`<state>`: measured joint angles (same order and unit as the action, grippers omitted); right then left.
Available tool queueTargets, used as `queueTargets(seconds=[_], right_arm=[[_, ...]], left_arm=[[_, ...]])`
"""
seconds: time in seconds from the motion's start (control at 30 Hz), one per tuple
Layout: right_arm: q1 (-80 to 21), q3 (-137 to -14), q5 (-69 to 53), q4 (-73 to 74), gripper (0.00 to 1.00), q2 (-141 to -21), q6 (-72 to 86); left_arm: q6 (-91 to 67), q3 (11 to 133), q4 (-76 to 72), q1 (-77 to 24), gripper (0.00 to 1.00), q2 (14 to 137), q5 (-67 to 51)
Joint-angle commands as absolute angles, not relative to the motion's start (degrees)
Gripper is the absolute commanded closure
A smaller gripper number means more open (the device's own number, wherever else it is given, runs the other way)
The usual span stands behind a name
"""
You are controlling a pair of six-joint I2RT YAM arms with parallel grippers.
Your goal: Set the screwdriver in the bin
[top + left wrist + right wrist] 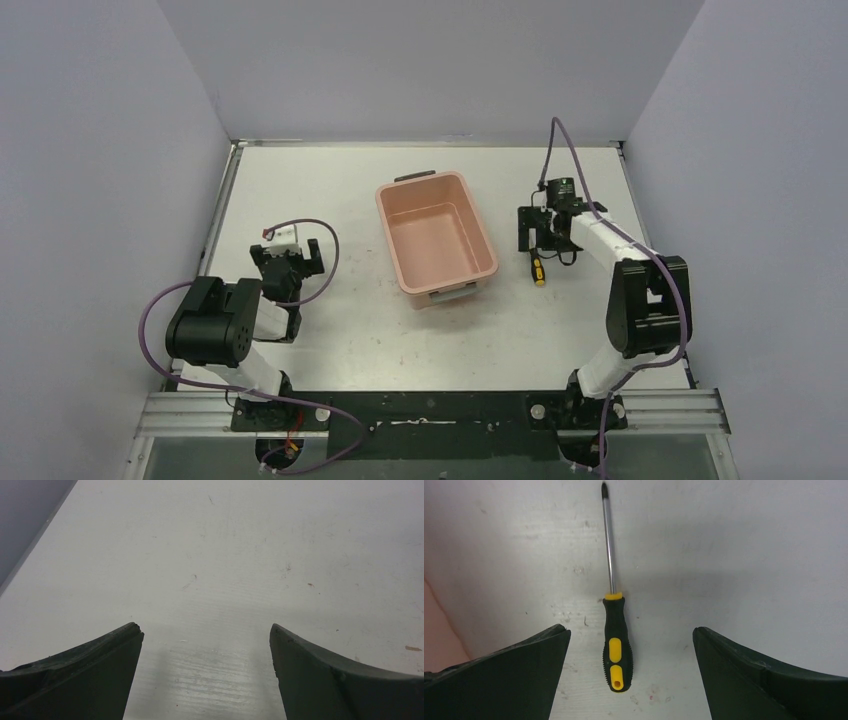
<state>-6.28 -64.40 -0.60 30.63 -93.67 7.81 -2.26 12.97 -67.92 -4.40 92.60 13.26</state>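
Right wrist: right hand (629, 630) spread apart astride the screwdriver (616, 645); left hand (205, 627) likewise apart.

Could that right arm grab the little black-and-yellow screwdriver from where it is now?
Probably yes. The right end effector is open right above the slim black-and-yellow-handled screwdriver, whose handle lies flat on the white table between the two fingers, with nothing in between.
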Motion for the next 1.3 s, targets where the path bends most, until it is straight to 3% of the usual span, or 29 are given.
queueTargets(seconds=[0.0,0.13,0.2,0.33,0.4,0.9,1.27], right_arm=[[-5.9,-62.2,-3.7,30.7,0.04,-96.2,6.6],[-5.8,-61.1,-3.4,29.0,0.15,-101.0,6.4],[-5.9,-61.5,-2.7,29.3,0.27,-103.0,6.4],[-6.2,-62.2,-1.5,30.3,0.82,-103.8,6.7],[-6.3,-62.6,-1.0,31.0,1.00,-102.3,6.8],[-8.8,-79.9,2.5,49.2,1.00,-89.0,9.1],[-28.8,-94.5,3.3,48.3,1.00,-91.7,16.4]], left_arm=[[-2.0,14.2,-69.9,-4.5,0.03,92.2,13.5],[-2.0,14.2,-69.8,-4.5,0.03,92.2,13.5],[-2.0,14.2,-69.8,-4.5,0.03,92.3,13.5],[-2.0,14.2,-69.8,-4.5,0.03,92.3,13.5],[-2.0,14.2,-69.8,-4.5,0.03,92.3,13.5],[-1.9,14.2,-69.8,-4.5,0.03,92.3,13.5],[-2.1,14.2,-69.8,-4.5,0.03,92.3,13.5]])
